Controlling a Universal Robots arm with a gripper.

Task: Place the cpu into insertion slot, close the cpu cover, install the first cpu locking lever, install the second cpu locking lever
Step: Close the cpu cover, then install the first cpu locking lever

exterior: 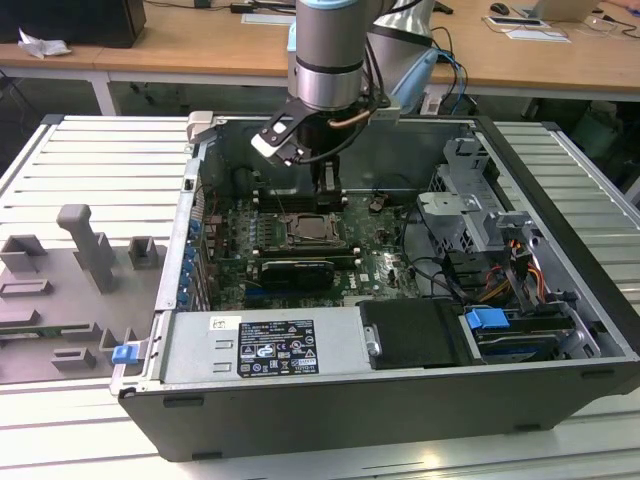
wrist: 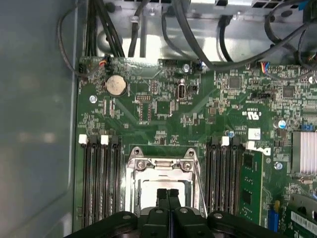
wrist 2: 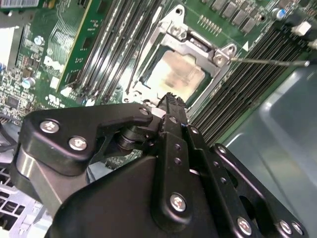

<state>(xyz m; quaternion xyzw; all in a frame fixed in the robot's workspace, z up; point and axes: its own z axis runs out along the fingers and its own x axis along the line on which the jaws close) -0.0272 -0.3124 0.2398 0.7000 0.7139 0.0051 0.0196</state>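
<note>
Currently the claw [wrist: 168,192] has its two fingers pressed together with nothing between them, its tips poised right over the chip [wrist 2: 174,77]. That chip sits in the socket [exterior: 316,229] at the centre of the exterior view, with the metal cover [wrist: 161,166] lying flat around it.

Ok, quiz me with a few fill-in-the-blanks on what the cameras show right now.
The chip lies in the ___, framed by the metal cover.
The gripper hangs right above the chip with its fingers ___.
The circuit board around them is coloured ___.
Missing words: socket; shut; green.
</note>
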